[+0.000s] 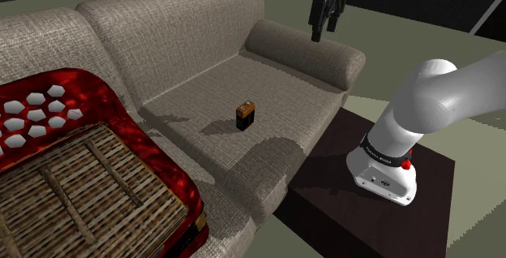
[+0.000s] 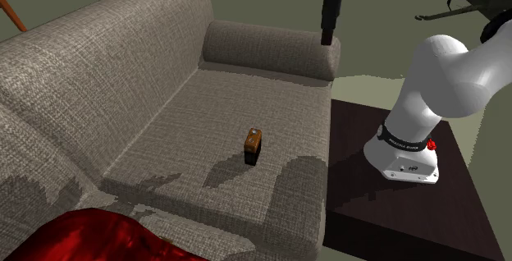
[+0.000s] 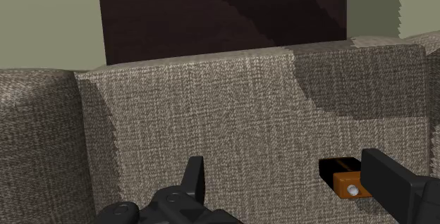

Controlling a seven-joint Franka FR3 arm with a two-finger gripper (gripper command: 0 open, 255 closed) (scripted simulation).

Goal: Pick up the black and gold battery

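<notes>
Here, boxy battery (image 1: 246, 115) stands on coarse-woven sofa (image 1: 285, 98)

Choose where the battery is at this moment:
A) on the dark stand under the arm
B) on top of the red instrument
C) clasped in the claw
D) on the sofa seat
D: the battery stands on the sofa seat, while the claw hangs open high above the armrest, well clear of it.
</notes>
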